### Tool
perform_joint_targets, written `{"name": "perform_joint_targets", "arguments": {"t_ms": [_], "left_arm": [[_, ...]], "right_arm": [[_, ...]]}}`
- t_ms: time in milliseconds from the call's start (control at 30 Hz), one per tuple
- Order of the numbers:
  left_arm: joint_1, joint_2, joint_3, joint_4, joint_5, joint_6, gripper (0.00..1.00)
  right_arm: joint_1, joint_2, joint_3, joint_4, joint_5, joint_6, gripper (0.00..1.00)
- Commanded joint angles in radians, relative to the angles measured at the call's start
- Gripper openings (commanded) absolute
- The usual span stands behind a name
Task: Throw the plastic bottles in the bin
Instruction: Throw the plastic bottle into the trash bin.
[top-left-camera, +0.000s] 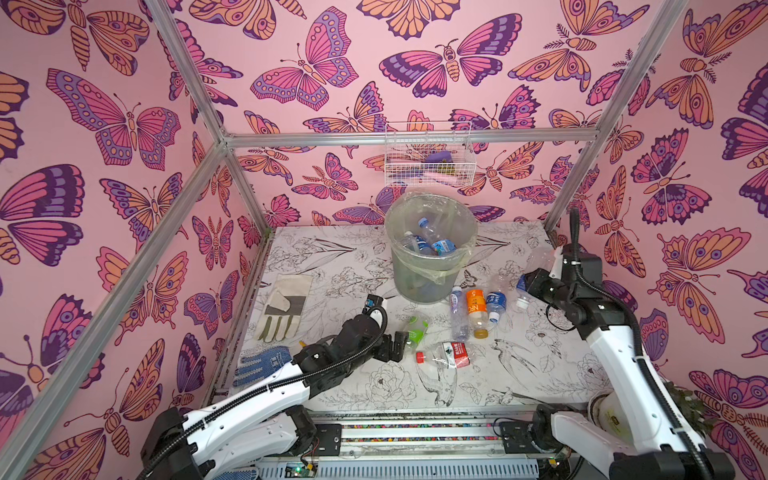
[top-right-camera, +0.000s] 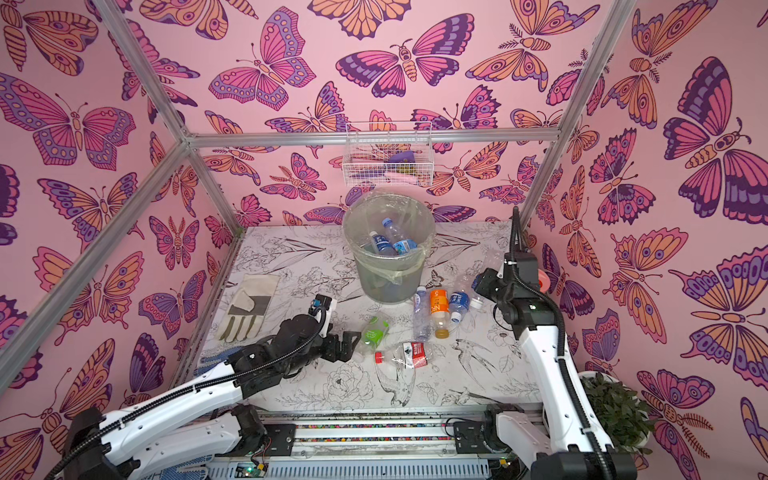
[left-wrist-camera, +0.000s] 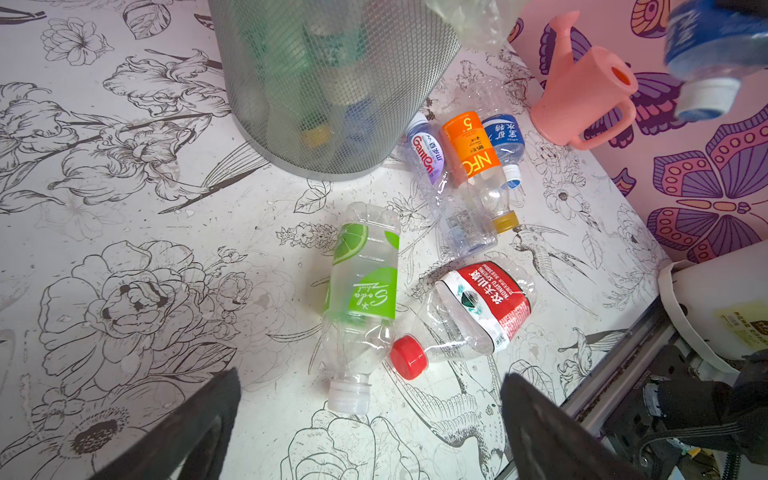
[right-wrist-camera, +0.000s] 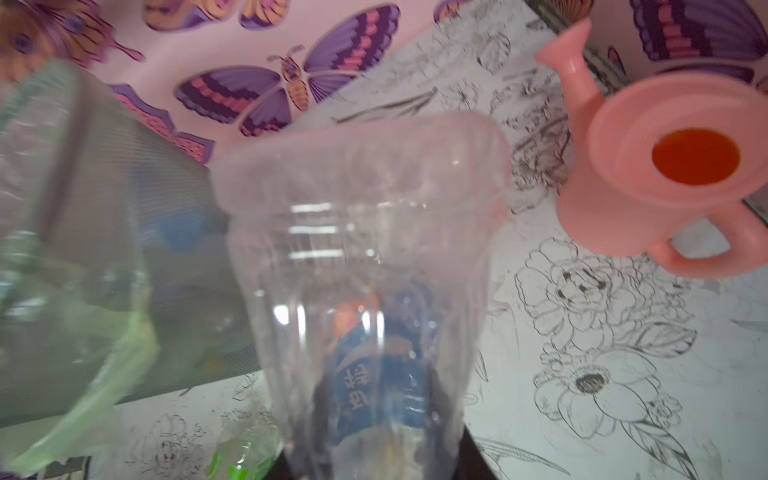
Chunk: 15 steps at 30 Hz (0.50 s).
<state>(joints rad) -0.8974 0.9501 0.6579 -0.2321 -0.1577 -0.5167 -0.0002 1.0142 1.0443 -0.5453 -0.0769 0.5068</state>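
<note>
The grey mesh bin (top-left-camera: 419, 282) (top-right-camera: 388, 286) (left-wrist-camera: 332, 83) with a clear liner stands at the back of the table and holds several bottles (top-left-camera: 428, 241). My right gripper (top-left-camera: 527, 284) (right-wrist-camera: 374, 457) hangs above the table to the bin's right, shut on a clear blue-labelled bottle (top-left-camera: 540, 258) (right-wrist-camera: 361, 270) (left-wrist-camera: 702, 54) with its white cap pointing down. My left gripper (top-left-camera: 397, 345) (left-wrist-camera: 368, 378) is open just short of a green-labelled bottle (top-left-camera: 415, 330) (left-wrist-camera: 361, 286). A red-labelled bottle (top-left-camera: 451, 353) (left-wrist-camera: 478, 311) lies beside it. An orange-labelled (top-left-camera: 476, 309), a clear (top-left-camera: 457, 316) and a small blue-labelled bottle (top-left-camera: 496, 303) lie in a row before the bin.
A pink watering can (left-wrist-camera: 582, 95) (right-wrist-camera: 665, 174) stands by the right wall behind my right arm. A grey work glove (top-left-camera: 282, 307) and a blue glove (top-left-camera: 259, 365) lie at the left. A white wire basket (top-left-camera: 428, 160) hangs on the back wall. A potted plant (top-right-camera: 615, 411) sits at front right.
</note>
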Motion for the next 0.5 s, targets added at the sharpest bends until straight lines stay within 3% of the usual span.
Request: {"name": "perform_joint_targets", "arguments": {"t_ms": [0, 467], "left_arm": [[-0.005, -0.002, 0.013, 0.007, -0.012, 0.010, 0.99], [-0.004, -0.045, -0.015, 0.015, -0.022, 0.003, 1.00]], "right_arm": [[-0.004, -0.054, 0.050, 0.090, -0.092, -0.015, 0.00], [-0.002, -0.106, 0.224, 0.238, -0.183, 0.044, 0.00]]}}
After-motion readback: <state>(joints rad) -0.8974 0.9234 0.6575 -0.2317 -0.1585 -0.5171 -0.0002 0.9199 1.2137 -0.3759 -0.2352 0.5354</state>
